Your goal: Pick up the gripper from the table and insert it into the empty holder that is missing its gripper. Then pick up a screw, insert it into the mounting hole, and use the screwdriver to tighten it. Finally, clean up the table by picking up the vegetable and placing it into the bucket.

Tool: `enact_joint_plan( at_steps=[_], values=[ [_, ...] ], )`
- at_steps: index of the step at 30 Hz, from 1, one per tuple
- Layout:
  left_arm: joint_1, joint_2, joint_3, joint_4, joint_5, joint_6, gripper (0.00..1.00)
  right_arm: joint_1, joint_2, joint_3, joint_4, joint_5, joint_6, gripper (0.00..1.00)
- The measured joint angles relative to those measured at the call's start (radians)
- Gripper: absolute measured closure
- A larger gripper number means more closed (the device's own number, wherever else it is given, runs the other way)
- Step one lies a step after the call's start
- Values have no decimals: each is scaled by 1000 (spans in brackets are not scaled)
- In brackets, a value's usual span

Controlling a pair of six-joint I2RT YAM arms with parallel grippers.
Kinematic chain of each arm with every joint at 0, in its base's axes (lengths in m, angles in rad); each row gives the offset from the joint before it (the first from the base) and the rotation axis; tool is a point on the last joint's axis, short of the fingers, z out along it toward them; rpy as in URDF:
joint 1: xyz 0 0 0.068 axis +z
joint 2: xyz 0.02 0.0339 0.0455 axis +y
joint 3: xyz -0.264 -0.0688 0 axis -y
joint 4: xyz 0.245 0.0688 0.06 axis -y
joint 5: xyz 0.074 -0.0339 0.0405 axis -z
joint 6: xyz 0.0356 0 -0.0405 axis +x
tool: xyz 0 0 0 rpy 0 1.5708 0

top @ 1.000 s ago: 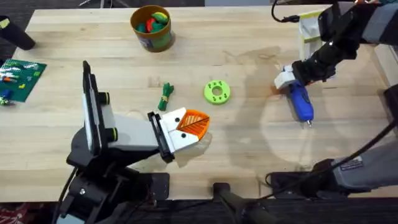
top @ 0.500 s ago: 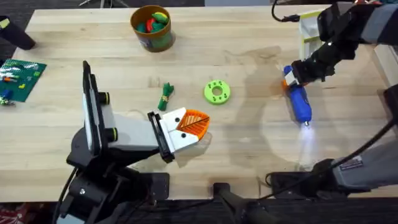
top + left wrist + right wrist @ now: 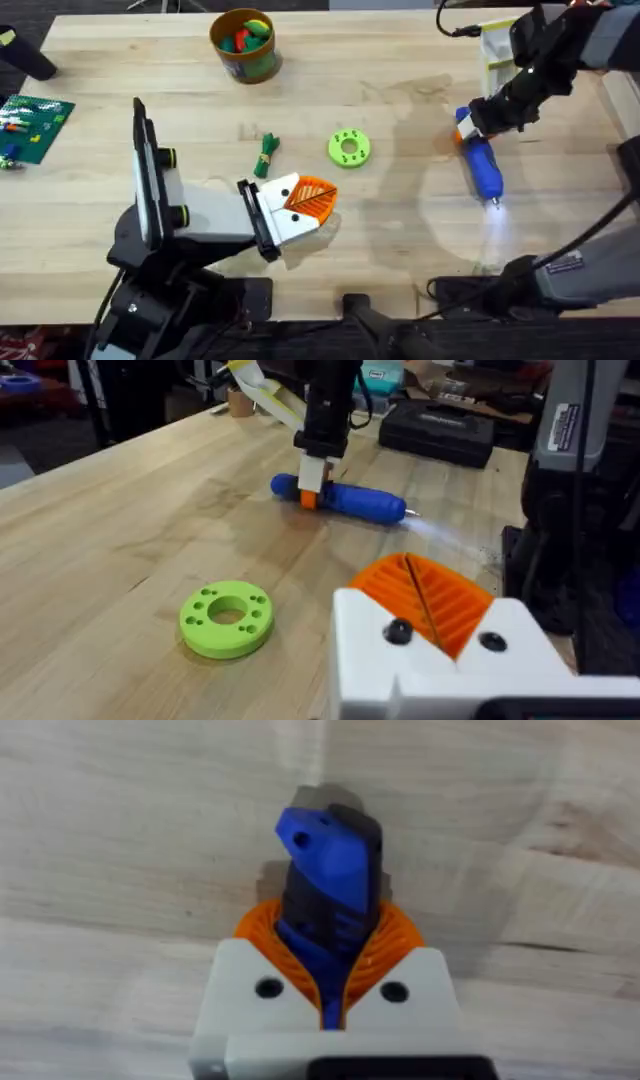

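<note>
I'm seeing my right gripper point(image 3: 472, 124) reaching down and clamping the screwdriver's point(image 3: 483, 166) blue handle on the tabletop's point(image 3: 400, 230) right side, while my left gripper point(image 3: 305, 203) is sitting closed, holding nothing, near the middle.

The right tool point(image 3: 466, 124), wrist bent down from a far-reaching arm, has its orange pads point(image 3: 385, 942) clamped on the screwdriver point(image 3: 482, 163), while the left tool point(image 3: 312, 203), low on a folded arm, lies level with its fingers pressed together on nothing.
</note>
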Motion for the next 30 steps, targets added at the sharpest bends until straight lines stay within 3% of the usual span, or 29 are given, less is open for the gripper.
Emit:
enact_joint_plan(
  at_steps=[9, 21, 30],
  values=[
    [0, 0, 0, 0, 0, 0, 988, 0, -40, 127, -76, -81, 6, 925],
    [0, 0, 0, 0, 0, 0, 988, 52, -320, 397, -110, -133, 44, 925],
    [0, 0, 0, 0, 0, 0, 988, 121, -528, 426, 41, -244, 87, 925]
  ],
)
